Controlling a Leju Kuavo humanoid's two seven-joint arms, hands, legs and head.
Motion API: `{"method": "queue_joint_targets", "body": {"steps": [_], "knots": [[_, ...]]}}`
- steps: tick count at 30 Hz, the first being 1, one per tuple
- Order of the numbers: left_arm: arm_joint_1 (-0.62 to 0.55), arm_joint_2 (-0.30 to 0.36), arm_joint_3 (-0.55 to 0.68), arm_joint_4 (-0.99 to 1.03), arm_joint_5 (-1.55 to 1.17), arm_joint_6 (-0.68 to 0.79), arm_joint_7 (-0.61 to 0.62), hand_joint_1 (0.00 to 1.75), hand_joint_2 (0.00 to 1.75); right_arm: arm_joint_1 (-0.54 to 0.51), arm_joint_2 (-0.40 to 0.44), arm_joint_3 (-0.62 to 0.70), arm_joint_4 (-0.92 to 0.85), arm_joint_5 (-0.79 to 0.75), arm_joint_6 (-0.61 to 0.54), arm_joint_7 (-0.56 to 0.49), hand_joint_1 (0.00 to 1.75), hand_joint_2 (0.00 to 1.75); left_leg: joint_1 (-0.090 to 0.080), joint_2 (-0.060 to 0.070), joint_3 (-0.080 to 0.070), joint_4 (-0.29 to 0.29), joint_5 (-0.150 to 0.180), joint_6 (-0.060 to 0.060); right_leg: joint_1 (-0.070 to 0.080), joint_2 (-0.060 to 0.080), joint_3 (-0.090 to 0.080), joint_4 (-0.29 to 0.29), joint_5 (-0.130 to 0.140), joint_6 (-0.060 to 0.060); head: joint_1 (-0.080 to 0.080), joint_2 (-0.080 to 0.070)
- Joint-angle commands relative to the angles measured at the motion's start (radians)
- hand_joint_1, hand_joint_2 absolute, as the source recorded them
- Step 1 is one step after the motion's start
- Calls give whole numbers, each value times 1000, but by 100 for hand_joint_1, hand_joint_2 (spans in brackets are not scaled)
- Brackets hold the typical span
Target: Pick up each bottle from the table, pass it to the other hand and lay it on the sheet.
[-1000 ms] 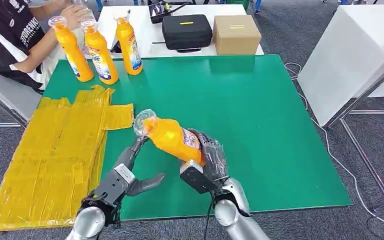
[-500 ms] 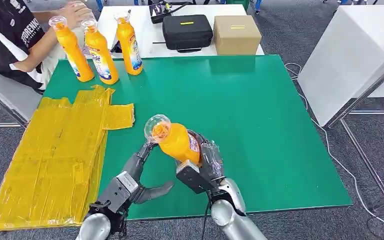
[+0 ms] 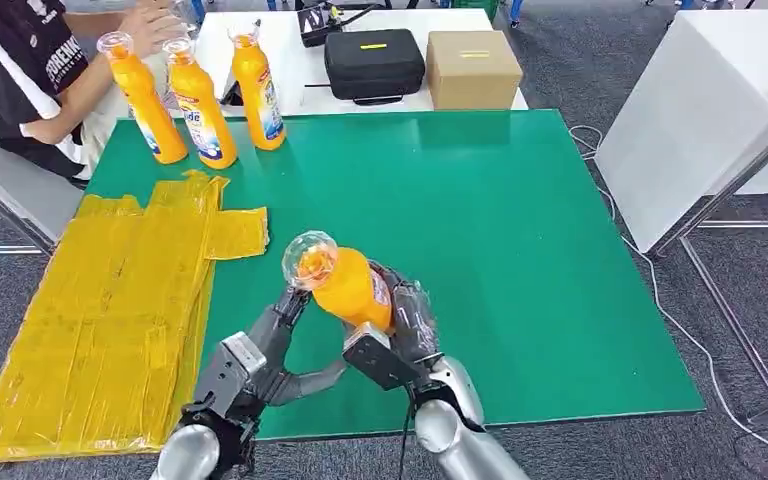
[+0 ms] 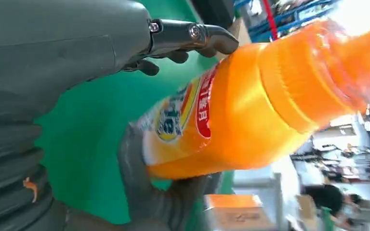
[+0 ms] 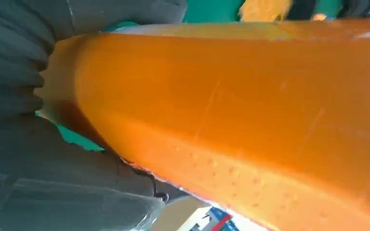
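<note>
Above the near part of the green table [image 3: 520, 250], an orange bottle [image 3: 345, 285] is held off the surface, tilted with its clear cap toward the yellow sheet [image 3: 110, 300]. The bottle's lower body is grasped by the right hand [image 3: 400, 335], whose fingers are wrapped around it; the orange body is seen pressed into that palm in the right wrist view [image 5: 250, 110]. The left hand [image 3: 260, 365] is placed just beside the bottle on the sheet's side, fingers spread, with its fingertips [image 3: 293, 300] raised to the bottle's neck and the thumb reaching under the body. In the left wrist view, a dark fingertip [image 4: 212, 41] is seen at the bottle's [image 4: 250, 101] shoulder; whether a firm hold has been taken by this hand cannot be told. Three more orange bottles [image 3: 195, 95] are stood upright at the table's far edge, beyond the sheet. A seated person's arm [image 3: 70, 95] is seen beside them.
</note>
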Motion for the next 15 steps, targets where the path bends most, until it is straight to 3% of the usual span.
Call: {"method": "queue_joint_targets", "body": {"steps": [1, 15], "knots": [[-119, -20, -44, 172, 191, 15, 36, 0, 175, -81, 12, 113, 122, -15, -16, -18, 175, 175, 1, 0, 3, -1, 0, -3, 0, 0, 3, -1, 0, -1, 0, 0], [-131, -17, -68, 123, 207, 50, -3, 0, 175, -87, 29, 140, 125, 6, 7, 9, 175, 175, 1, 0, 1, 0, 0, -2, 1, 0, 1, -1, 0, -1, 0, 0]]}}
